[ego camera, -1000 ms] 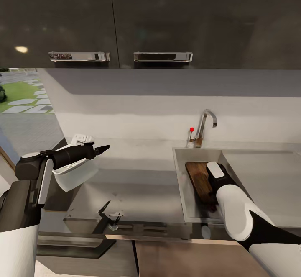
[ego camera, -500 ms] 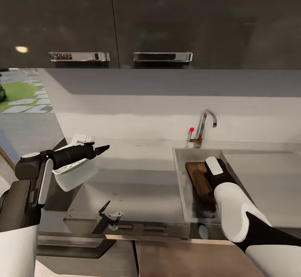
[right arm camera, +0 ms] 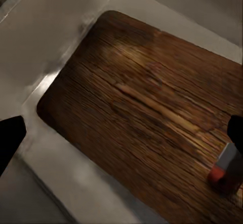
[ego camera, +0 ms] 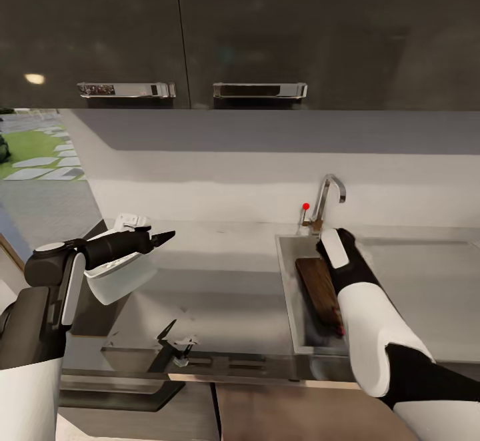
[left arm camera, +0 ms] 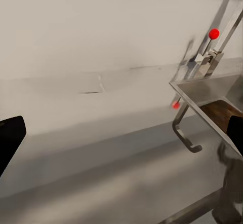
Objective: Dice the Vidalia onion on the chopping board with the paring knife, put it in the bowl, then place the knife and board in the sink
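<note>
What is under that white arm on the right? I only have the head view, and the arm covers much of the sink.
Observer: The right wrist view shows the chopping board lying in the sink, its brown grain mostly bare.
Operator: Is the pincer holding it?
Observer: No. The right pincer is open, its dark fingertips wide apart over the board and gripping nothing.
Operator: Where is the knife?
Observer: A grey piece with an orange-red end, likely the paring knife, rests on the board near one edge.
</note>
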Tool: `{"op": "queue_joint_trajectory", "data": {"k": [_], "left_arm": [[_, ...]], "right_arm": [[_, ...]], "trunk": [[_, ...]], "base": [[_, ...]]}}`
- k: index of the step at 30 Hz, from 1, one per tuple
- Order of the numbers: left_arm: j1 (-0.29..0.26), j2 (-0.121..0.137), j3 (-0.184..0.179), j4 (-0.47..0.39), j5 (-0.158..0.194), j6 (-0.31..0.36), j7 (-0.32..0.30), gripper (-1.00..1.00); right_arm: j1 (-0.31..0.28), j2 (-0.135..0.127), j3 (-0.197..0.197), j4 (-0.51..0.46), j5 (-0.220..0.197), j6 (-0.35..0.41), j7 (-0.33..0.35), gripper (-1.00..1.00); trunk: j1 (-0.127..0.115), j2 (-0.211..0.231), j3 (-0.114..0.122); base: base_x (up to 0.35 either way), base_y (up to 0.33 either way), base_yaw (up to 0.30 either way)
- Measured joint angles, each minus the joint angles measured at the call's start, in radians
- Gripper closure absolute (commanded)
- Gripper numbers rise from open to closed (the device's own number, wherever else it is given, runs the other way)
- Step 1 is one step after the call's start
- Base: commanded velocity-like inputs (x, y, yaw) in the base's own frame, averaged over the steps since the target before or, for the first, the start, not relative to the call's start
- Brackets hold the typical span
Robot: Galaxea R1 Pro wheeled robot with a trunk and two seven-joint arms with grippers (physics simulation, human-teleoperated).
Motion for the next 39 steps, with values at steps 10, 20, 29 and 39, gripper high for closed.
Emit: {"op": "queue_joint_trajectory", "data": {"k": [10, 20, 29, 39], "left_arm": [[0.000, -0.001, -0.001, 0.000, 0.000, 0.000, 0.001, -1.00], [0.000, -0.002, -0.001, 0.000, 0.000, 0.000, 0.000, -1.00], [0.000, -0.002, -0.001, 0.000, 0.000, 0.000, -0.001, -1.00], [0.000, -0.003, -0.002, 0.000, 0.000, -0.001, -0.001, -1.00]], "right_arm": [[0.000, -0.002, 0.142, -0.042, 0.010, 0.075, 0.271, -1.00], [0.000, -0.024, 0.154, -0.043, 0.035, 0.079, 0.389, -1.00], [0.035, -0.083, 0.159, -0.036, 0.266, 0.066, 0.737, -1.00], [0.087, -0.139, 0.161, -0.041, 0.476, -0.085, 1.151, -1.00]], "trunk": [[0.000, 0.000, 0.000], [0.001, 0.000, 0.000], [0.001, 0.000, 0.000], [0.001, 0.000, 0.000]], "base": [[-0.128, 0.012, 0.000], [-0.311, 0.094, 0.000], [-0.321, 0.141, 0.000], [-0.305, 0.181, 0.000]]}}
